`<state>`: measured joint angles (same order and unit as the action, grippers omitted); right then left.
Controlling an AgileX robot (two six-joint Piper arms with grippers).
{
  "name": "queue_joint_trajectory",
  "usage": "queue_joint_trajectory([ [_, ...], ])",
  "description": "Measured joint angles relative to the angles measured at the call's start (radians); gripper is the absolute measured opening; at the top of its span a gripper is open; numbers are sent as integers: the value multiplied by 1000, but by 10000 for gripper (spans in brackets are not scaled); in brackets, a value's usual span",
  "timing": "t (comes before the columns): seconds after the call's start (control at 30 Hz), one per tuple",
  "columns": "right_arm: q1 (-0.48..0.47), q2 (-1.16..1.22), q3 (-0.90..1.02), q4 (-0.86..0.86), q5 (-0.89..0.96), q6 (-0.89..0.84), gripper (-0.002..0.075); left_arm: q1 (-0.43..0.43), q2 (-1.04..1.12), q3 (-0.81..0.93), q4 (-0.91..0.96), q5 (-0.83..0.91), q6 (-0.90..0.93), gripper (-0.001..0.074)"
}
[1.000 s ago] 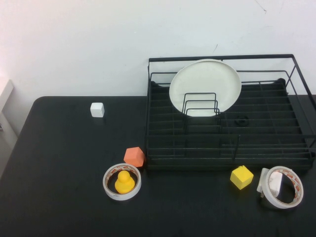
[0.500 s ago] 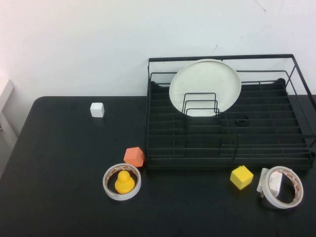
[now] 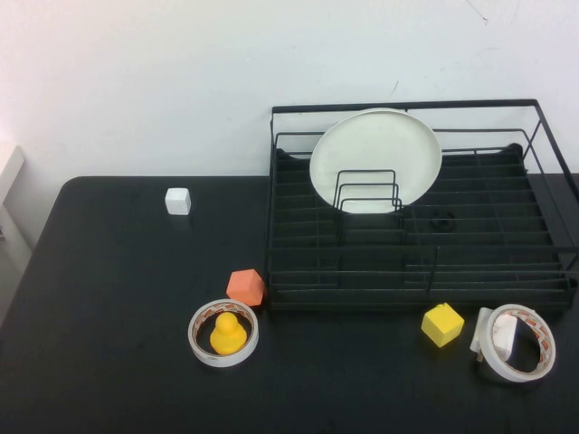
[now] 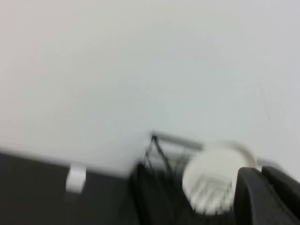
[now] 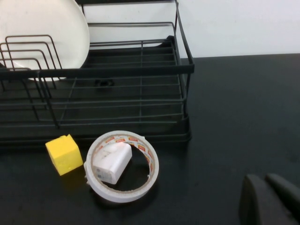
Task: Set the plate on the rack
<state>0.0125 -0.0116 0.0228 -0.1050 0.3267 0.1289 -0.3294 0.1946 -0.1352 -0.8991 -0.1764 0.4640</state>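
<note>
The white round plate (image 3: 375, 155) stands upright in the black wire rack (image 3: 421, 286), leaning among the loop dividers at the rack's back left. It also shows in the right wrist view as the plate (image 5: 44, 28) inside the rack (image 5: 140, 70), and blurred in the left wrist view as the plate (image 4: 213, 180). Neither arm appears in the high view. My left gripper (image 4: 262, 176) is shut and empty, held well back from the rack. My right gripper (image 5: 267, 180) is shut and empty above the black table, near the tape ring.
On the table (image 3: 118, 298) in front of the rack lie an orange block (image 3: 245, 287), a tape ring (image 3: 223, 333) around a yellow duck (image 3: 228, 334), a yellow cube (image 3: 442, 324) and a tape ring (image 3: 516, 342) with a white block. A white cube (image 3: 178, 201) sits far left.
</note>
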Motion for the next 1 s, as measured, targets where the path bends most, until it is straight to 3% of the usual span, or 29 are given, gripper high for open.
queue_joint_trajectory([
  [0.17, 0, 0, 0, 1, 0, 0, -2, 206, -17, 7, 519, 325, -584, -1],
  [0.27, 0, 0, 0, 2, 0, 0, -2, 324, -78, 20, 668, 492, -748, -1],
  [0.37, 0, 0, 0, 2, 0, 0, -2, 396, -158, 51, 744, 537, -788, -1],
  [0.6, 0, 0, 0, 2, 0, 0, -2, 394, -204, 147, 820, 473, -797, -1],
  [0.87, 0, 0, 0, 3, 0, 0, -2, 270, -206, 155, 825, 458, -638, -1],
  [1.0, 0, 0, 0, 3, 0, 0, -2, 254, -206, 153, 809, 484, -611, -1],
])
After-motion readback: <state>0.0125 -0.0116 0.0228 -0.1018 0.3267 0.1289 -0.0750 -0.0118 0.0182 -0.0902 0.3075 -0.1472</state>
